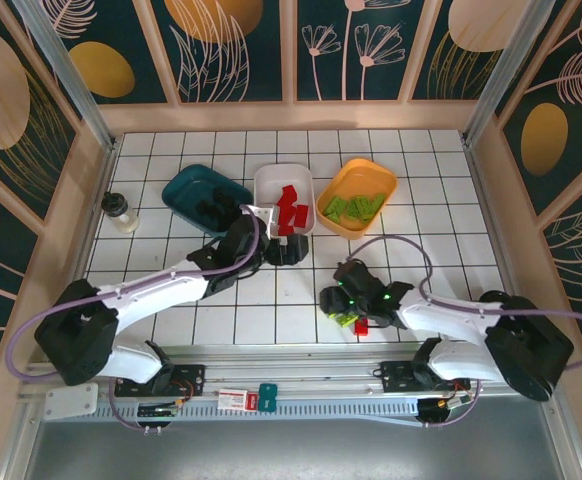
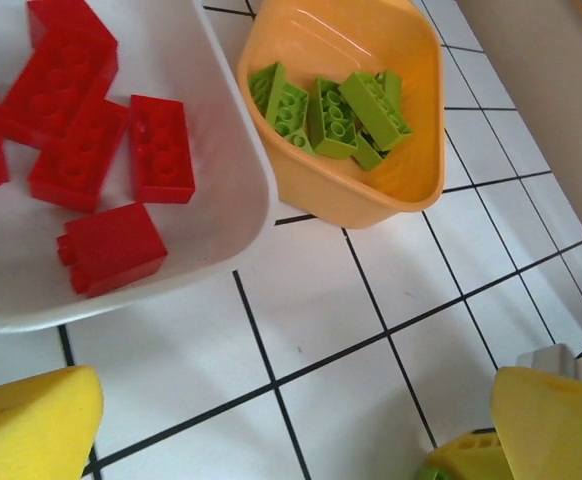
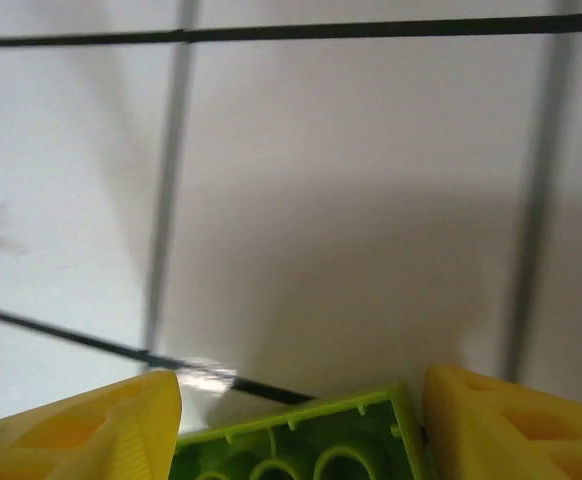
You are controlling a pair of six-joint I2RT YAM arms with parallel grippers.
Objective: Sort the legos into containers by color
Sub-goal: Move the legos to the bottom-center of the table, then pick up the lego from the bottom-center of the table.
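Observation:
Three tubs stand in a row at the back: the dark teal tub [image 1: 186, 187] with black legos [image 1: 212, 208], the white tub [image 1: 267, 176] [image 2: 221, 225] with red legos [image 1: 290, 210] [image 2: 81, 150], and the orange tub [image 1: 389, 190] [image 2: 371, 205] with lime green legos [image 1: 354, 207] [image 2: 331, 110]. My left gripper [image 1: 287, 250] [image 2: 296, 430] hangs open over bare tiles just in front of the white tub. My right gripper [image 1: 343, 310] [image 3: 299, 405] is low at the front and part open around a green lego [image 1: 347, 319] [image 3: 291, 455]. A red lego [image 1: 362, 324] lies on the table beside it.
A small black-lidded jar [image 1: 121, 211] stands at the table's left edge. A red-and-white card [image 1: 234, 400] lies on the front rail. Wooden walls close off the left, back and right sides. White tiles lie open between the two arms.

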